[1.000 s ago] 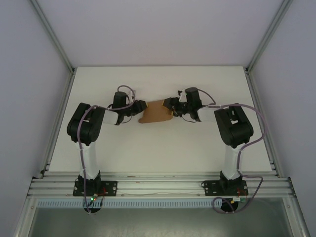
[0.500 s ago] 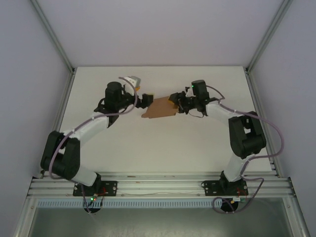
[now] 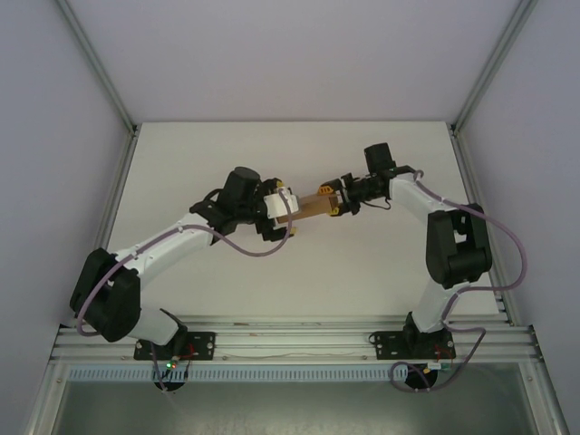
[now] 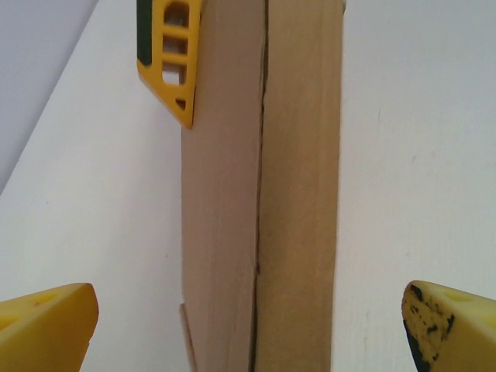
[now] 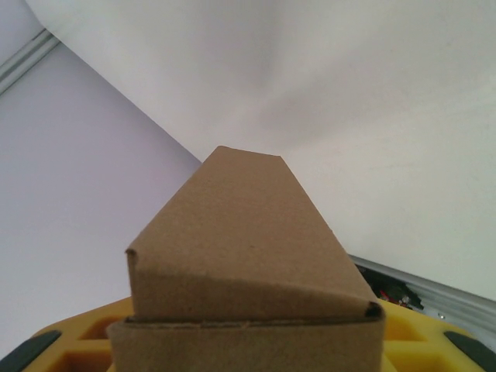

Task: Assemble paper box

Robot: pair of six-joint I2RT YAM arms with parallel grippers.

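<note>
left claw (image 4: 249, 325) wide open astride paper box (image 4: 263, 194), right claw (image 3: 337, 201) pinches it; i fear crushed fold if left claw closes skewed.

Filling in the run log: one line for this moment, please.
box: folded | right fingers: gripping one end | left fingers: open, either side of box, apart from it

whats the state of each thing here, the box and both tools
box: folded over on itself, gripped at one end
right tool: shut on the box
left tool: wide open, one finger on each side of the box, not touching it
</note>
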